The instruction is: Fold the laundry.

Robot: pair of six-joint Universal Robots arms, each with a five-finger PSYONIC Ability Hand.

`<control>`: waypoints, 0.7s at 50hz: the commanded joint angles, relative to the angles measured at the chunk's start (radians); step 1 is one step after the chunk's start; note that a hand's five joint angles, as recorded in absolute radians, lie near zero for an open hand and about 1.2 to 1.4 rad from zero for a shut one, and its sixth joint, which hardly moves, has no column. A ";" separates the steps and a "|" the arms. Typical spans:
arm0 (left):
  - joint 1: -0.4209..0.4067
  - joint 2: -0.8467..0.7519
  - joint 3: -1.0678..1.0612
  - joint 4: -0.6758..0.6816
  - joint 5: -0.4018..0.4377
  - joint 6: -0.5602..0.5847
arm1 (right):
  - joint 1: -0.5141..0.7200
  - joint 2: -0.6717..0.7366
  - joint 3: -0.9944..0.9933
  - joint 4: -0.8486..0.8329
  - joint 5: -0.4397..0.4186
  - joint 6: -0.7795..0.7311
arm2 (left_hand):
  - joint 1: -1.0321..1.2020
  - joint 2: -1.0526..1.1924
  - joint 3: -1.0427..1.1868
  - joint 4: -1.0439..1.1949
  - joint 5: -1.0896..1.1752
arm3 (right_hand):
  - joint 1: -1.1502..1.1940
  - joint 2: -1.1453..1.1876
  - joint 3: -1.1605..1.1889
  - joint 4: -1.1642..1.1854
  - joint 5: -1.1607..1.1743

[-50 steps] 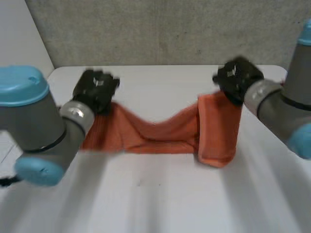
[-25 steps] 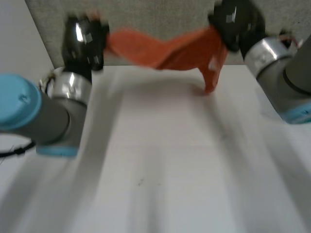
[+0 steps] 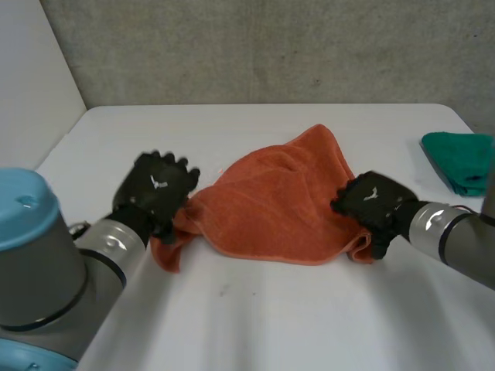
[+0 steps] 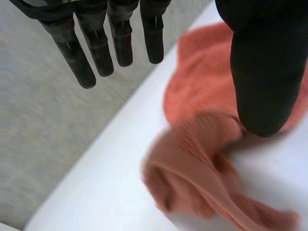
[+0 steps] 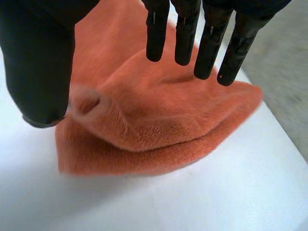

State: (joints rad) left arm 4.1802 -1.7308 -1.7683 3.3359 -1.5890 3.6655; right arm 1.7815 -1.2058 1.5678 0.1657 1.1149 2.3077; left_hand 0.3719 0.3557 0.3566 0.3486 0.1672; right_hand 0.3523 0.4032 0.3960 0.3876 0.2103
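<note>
Orange towel (image 3: 271, 202) rumpled on the white worktop (image 3: 255, 317).
Left robot hand (image 3: 158, 185) at its left corner, spread wide, holding nothing; right robot hand (image 3: 373, 202) at the right edge, equally wide; green cloth (image 3: 460, 161) well apart.

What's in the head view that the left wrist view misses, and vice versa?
Head view adds: the right hand on the right corner of the orange towel, a green cloth at the right edge of the white table, and the towel's whole crumpled outline. Left wrist view adds: the left hand up close, fingers straight and apart from the thumb, whose tip sits at a bunched towel corner, nothing pinched. Shared: the orange towel, the white table, and the left hand at the towel's left end.
</note>
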 commanded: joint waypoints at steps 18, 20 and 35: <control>0.328 -0.282 0.381 -0.248 0.443 -0.153 | -0.102 -0.123 0.293 -0.153 0.000 0.549 | 0.026 0.043 0.042 0.050 0.057 | -0.178 -0.229 -0.221 -0.213 -0.210; 0.343 -0.306 0.401 -0.260 0.445 -0.153 | -0.102 -0.124 0.299 -0.155 0.000 0.543 | 0.041 0.057 0.056 0.064 0.071 | -0.178 -0.229 -0.221 -0.213 -0.210; 0.348 -0.463 0.549 -0.266 0.448 -0.156 | -0.100 -0.130 0.319 -0.161 0.010 0.535 | 0.094 0.110 0.109 0.117 0.124 | -0.178 -0.229 -0.221 -0.213 -0.210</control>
State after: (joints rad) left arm 4.5515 -2.1398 -1.2523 3.0678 -1.1450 3.5031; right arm 1.6784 -1.3344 1.8761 0.0087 1.1245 2.8432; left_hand 0.3661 0.4012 0.4016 0.4028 0.2331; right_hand 0.2021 0.2208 0.2102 0.2340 0.0628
